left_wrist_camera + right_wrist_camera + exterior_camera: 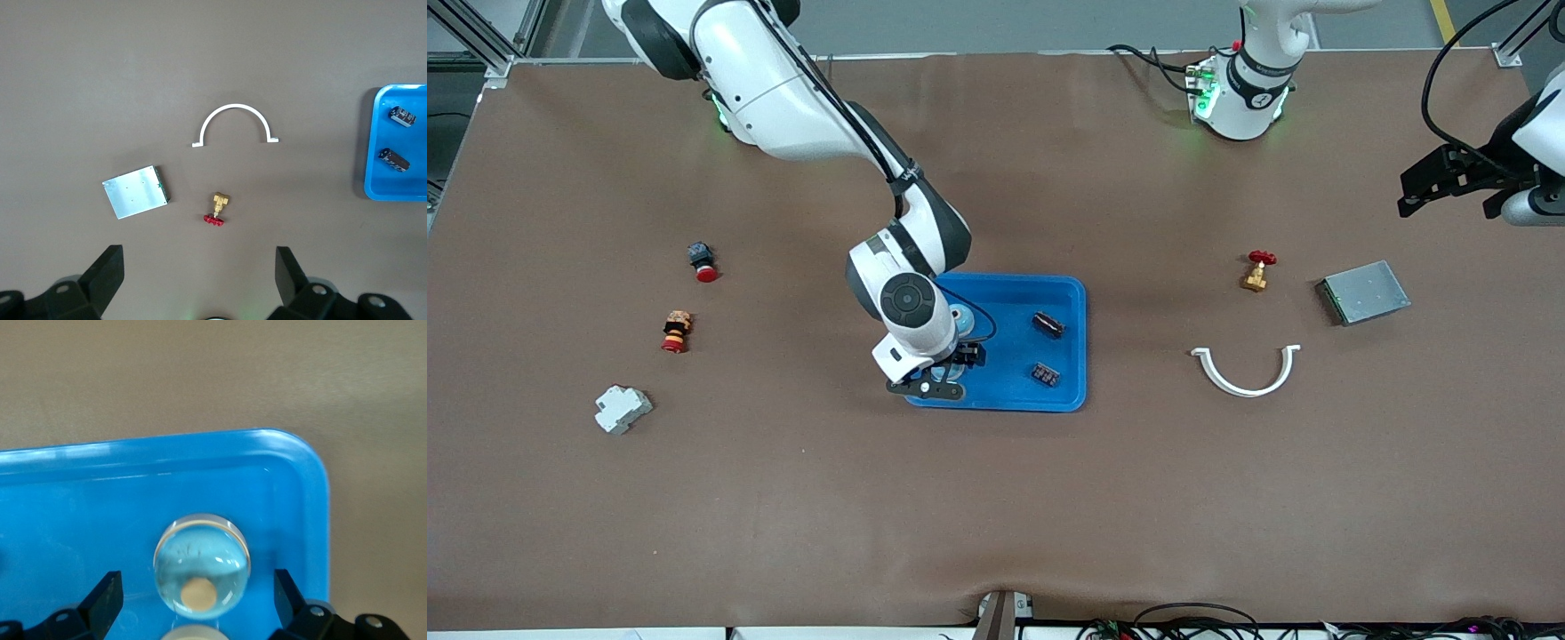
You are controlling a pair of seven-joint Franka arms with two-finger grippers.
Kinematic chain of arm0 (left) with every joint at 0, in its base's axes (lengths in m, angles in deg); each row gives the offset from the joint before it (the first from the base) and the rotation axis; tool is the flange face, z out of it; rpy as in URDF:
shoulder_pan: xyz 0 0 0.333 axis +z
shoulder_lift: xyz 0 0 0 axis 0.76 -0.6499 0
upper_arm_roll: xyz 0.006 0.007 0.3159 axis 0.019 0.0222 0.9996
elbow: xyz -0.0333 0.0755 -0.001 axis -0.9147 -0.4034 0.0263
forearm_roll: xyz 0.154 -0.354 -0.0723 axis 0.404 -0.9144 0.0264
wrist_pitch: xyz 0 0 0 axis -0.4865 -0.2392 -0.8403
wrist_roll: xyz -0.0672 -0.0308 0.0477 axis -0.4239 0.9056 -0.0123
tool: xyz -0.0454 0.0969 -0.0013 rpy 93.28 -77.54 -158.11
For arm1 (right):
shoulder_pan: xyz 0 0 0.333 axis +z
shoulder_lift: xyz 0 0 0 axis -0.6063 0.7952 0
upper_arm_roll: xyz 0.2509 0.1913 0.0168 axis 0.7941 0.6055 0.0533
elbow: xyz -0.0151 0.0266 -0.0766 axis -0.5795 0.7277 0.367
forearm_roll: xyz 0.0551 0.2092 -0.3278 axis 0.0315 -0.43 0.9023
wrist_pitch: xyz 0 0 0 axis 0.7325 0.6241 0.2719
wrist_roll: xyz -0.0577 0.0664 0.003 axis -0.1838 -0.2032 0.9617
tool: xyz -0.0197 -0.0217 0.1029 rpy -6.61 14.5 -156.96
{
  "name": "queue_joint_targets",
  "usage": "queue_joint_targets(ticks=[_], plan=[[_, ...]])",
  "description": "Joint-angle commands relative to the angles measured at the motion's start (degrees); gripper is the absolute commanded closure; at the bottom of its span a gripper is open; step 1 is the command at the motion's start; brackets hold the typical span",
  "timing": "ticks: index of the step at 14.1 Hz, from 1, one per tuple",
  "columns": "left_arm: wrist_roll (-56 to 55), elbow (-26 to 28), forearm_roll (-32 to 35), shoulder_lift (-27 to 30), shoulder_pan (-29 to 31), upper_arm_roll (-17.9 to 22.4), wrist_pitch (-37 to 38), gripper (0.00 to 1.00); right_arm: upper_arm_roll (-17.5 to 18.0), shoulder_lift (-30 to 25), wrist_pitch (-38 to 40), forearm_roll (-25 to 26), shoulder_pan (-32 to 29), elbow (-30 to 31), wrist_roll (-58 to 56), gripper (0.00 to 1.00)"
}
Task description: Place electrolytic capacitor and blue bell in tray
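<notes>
The bright-blue tray [1082,356] lies mid-table. The blue bell [961,316], a glossy pale-blue dome, rests in the tray at the end toward the right arm. In the right wrist view the bell [202,565] sits between the spread fingers of my right gripper [198,597], which touch nothing. In the front view the right gripper [959,360] is low over the tray. Two dark electrolytic capacitors [1048,324] [1046,374] lie in the tray's other end. They also show in the left wrist view [402,115]. My left gripper [1449,182] waits open and empty, high over the left arm's end of the table.
A brass valve with a red handle [1258,270], a grey metal box [1365,292] and a white half-ring clamp [1247,369] lie toward the left arm's end. A red push button [703,260], an orange-red part [677,331] and a white block [623,409] lie toward the right arm's end.
</notes>
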Motion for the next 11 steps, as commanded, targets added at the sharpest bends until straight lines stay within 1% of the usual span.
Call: queue_joint_targets(ticks=[1,4,8,11], plan=[[1.2,0.6,-0.3,0.5,0.2,-0.2,-0.6,0.00,-0.1,-5.6,6.8,-0.1,-0.4,0.5,-0.3,0.00],[1.2,0.4,-0.2,0.3,0.2,-0.2,-0.7,0.00,-0.2,-10.9,15.4,-0.2,-0.8,0.6,0.0,0.00],[1.2,0.1,0.0,0.1,0.1,-0.2,-0.7,0.00,-0.1,-18.7,27.0,-0.8,-3.2,1.3,-2.2,0.00],[1.2,0.1,0.0,0.0,0.3,-0.2,-0.7,0.00,-0.2,-24.4,31.7,-1.0,-3.4,3.3,-2.3,0.00]])
